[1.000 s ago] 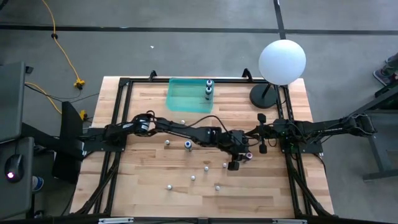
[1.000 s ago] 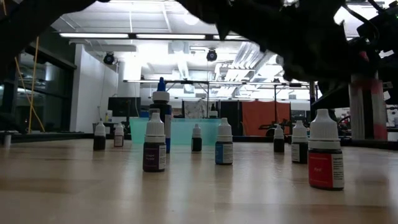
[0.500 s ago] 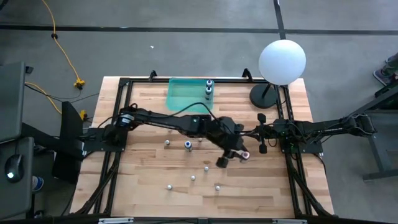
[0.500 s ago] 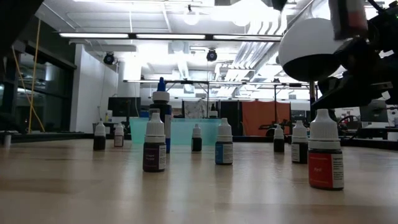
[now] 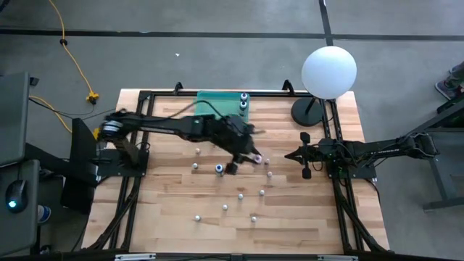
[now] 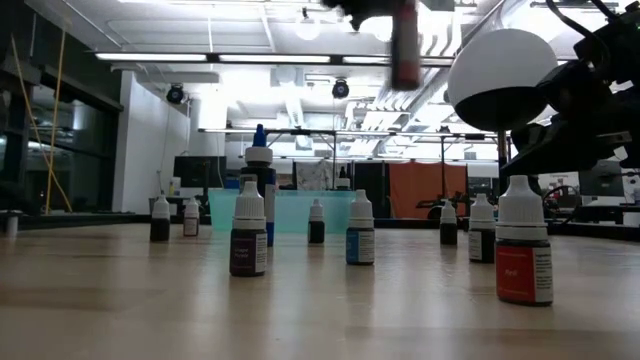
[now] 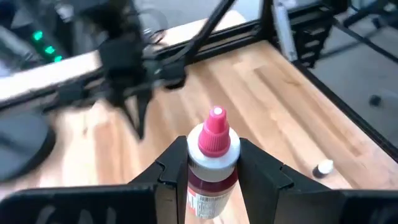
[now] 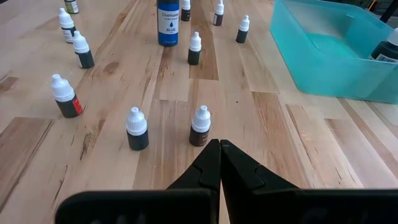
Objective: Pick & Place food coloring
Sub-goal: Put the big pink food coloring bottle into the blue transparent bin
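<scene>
My left gripper (image 5: 249, 157) hangs above the table's middle, shut on a food coloring bottle (image 7: 213, 155) with a pink cap and a dark red body. In the low view the bottle (image 6: 405, 45) shows blurred, high up. Several more small food coloring bottles (image 5: 241, 196) stand upright on the wood. Two bottles (image 5: 243, 102) stand in the teal bin (image 5: 217, 112) at the far edge. My right gripper (image 8: 219, 148) rests shut at the table's right side, holding nothing. My left gripper pinches the bottle between its two fingers (image 7: 177, 163), on the shoulder and upper body (image 7: 212, 175) just under the pink cap. The cap stands out past the fingers. The bottle is lifted clear of the table.
A white globe lamp (image 5: 328, 70) on a dark base (image 5: 308, 112) stands at the far right corner. A taller blue bottle (image 8: 168, 22) stands among the small ones. A black frame (image 5: 138, 145) runs round the table top.
My left gripper has risen and gone toward the table's left and far edge, nearer the teal bin, rolling a little. The pink-capped bottle has gone up with it, from low over the right middle of the table to well clear of it.
</scene>
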